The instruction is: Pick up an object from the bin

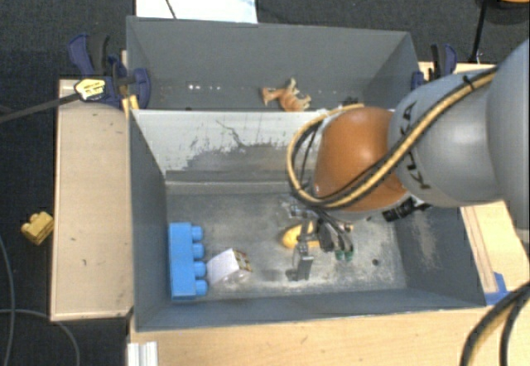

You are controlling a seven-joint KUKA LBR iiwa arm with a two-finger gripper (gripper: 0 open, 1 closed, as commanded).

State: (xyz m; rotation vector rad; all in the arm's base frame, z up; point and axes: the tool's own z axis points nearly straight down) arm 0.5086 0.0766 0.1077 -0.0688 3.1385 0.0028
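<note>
- The blue plastic studded brick [185, 260] lies well to the gripper's left, against the wall of the grey metal bin [248, 215]. It is too far off to be disturbed.
- The small white crumpled piece [225, 266] sits left of the gripper, just beside the brick. A sideways sweep could shove it.
- The tan toy animal [286, 96] lies far behind the gripper, high on the back slope, out of play.
- The small yellow rounded piece [290, 236] lies just at the gripper's left edge. I judge it the likeliest pick, but it could squirt away if caught off-centre.
- The gripper [308, 252] hangs low over the floor. I cannot tell whether it is apart or together, so it may come up empty.
</note>
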